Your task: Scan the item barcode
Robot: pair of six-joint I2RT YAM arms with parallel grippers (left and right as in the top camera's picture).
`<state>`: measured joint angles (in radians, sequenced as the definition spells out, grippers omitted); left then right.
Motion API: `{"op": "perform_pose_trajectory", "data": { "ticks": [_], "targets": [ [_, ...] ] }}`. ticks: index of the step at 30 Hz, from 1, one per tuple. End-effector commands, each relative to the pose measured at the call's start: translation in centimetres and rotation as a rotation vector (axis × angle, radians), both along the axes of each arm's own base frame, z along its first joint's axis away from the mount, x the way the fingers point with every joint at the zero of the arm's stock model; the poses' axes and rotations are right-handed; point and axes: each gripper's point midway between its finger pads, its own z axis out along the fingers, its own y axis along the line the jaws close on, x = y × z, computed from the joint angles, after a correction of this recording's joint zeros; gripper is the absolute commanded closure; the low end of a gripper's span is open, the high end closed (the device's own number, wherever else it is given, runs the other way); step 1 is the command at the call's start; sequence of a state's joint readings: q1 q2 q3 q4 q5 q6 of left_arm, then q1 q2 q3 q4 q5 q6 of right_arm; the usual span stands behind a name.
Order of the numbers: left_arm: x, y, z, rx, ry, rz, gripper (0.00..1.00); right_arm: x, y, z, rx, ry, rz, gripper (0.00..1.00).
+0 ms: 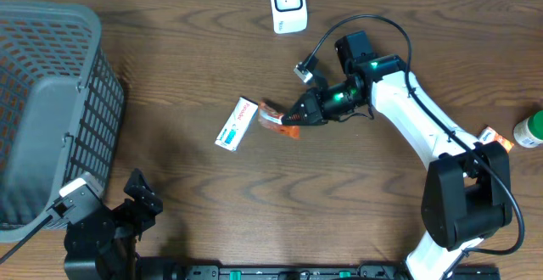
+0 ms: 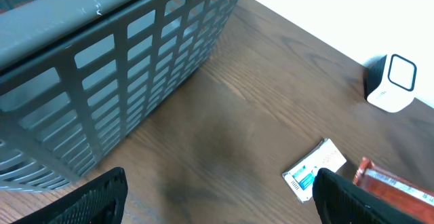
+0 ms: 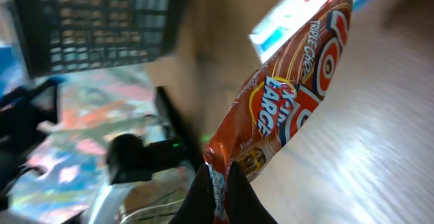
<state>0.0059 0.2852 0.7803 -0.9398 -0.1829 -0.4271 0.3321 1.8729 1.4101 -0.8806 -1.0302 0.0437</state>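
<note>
Right gripper [image 1: 290,119] pressed together, pinching the bottom edge of an orange-red snack packet [image 1: 273,119]. In the right wrist view the fingertips [image 3: 203,193] clamp the crimped seam and the packet [image 3: 291,95] rises away from them, tilted, printed face toward the camera. Whether the packet touches the worktop [image 1: 187,59] I cannot tell.

Just beyond the packet's far end from the right gripper lies a white box [image 1: 237,124] with blue print, flat on the worktop, close beside the packet; whether they touch is unclear. The white barcode scanner [image 1: 288,4] stands well away from the right gripper, off to one side near the worktop's far edge, not touching anything.

Left gripper [image 1: 140,191] spread wide, holding nothing, well apart from the packet. In the left wrist view its fingers [image 2: 95,200] frame bare worktop; ahead and to its right are the white box [image 2: 314,170], brand name side up, and the scanner [image 2: 391,83] further off. The grey mesh basket [image 2: 122,81] is close on its left.
</note>
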Motion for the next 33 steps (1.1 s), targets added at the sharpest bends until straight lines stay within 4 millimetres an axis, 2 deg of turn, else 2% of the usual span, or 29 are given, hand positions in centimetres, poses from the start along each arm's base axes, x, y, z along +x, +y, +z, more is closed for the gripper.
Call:
{"op": "perform_pose_trajectory", "data": {
  "ticks": [1,6,14,20,24,30,32,33],
  "targets": [
    [-0.2,0.2,0.2,-0.004,-0.009,0.014,0.12,-1.0,1.1,2.3,0.151,0.007,0.058,0.99],
    [-0.1,0.2,0.2,-0.005,-0.009,0.014,0.12,-1.1,1.1,1.2,0.145,0.026,0.058,0.99],
    [-0.1,0.2,0.2,-0.005,-0.009,0.014,0.12,-1.6,0.7,-3.6,0.101,0.081,0.078,0.99],
    [-0.2,0.2,0.2,-0.004,-0.009,0.014,0.12,-2.1,-0.5,-7.2,-0.038,0.138,0.064,0.99],
    [-0.1,0.2,0.2,-0.005,-0.009,0.014,0.12,-2.4,-2.7,-9.7,-0.229,0.133,0.054,0.98],
    [-0.1,0.2,0.2,-0.005,-0.009,0.014,0.12,-1.9,-6.4,-12.0,-0.428,0.121,0.021,0.87],
    [-0.1,0.2,0.2,-0.005,-0.009,0.014,0.12,-1.3,-7.7,-12.6,-0.49,0.125,-0.02,0.76],
    [-0.1,0.2,0.2,-0.005,-0.009,0.014,0.12,-1.0,-8.5,-13.0,-0.526,0.127,-0.042,0.65]
  ]
}}
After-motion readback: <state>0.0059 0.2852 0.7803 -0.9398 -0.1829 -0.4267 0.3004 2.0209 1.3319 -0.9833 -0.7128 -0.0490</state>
